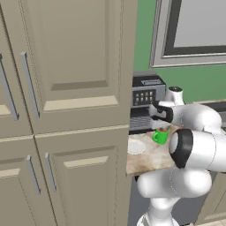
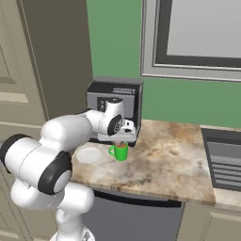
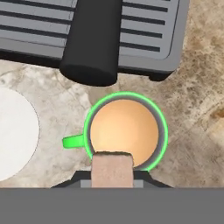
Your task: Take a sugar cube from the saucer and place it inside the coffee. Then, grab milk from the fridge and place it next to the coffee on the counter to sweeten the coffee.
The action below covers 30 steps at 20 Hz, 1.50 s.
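Coffee (image 2: 120,151) on counter (image 2: 169,164), right of saucer (image 2: 88,154), in front of coffee machine (image 2: 114,108).

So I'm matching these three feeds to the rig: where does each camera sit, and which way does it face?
Left base view: behind the arm's left, looking forward-down past cabinets to the counter; arm at lower right.
Right base view: behind its right, facing the coffee machine; arm at lower left.
Hand view: looks straight down into the coffee; the gripper holds the sugar cube.
All share the coffee and the saucer.

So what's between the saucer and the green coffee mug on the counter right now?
Bare counter lies between the saucer and the coffee in the hand view; the mug's handle points toward the saucer, not touching.
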{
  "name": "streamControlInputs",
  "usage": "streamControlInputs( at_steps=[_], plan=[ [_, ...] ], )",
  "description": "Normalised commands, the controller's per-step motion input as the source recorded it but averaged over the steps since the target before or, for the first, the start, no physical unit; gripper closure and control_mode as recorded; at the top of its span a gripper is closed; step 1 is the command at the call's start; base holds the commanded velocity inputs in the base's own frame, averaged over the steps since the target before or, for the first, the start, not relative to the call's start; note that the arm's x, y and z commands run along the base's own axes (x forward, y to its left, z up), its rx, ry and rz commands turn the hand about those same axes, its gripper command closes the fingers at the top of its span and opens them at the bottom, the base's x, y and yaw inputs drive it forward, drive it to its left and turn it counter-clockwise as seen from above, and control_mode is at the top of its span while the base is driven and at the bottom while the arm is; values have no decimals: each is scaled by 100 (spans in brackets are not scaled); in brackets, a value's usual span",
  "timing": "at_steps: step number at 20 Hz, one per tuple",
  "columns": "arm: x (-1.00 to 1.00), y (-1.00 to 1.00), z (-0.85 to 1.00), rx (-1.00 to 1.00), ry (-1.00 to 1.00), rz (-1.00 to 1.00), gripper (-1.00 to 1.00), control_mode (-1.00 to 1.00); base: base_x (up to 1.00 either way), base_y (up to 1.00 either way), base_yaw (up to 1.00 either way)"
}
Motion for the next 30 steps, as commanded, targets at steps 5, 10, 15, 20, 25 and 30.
streamControlInputs(
  at_steps=[5,10,15,20,25,30],
  plan=[
    [22,-13,-12,0,-1,0,100,-100,0,0,0],
    [28,-3,-9,0,-1,0,-100,-100,0,0,0],
    [10,0,0,0,0,-1,-100,-100,0,0,0],
    [4,0,13,0,-1,-6,-100,-100,0,0,0],
    [-10,0,43,0,-10,-10,-100,-100,0,0,0],
    [-63,0,57,0,-11,-15,-100,-100,0,0,0]
  ],
)
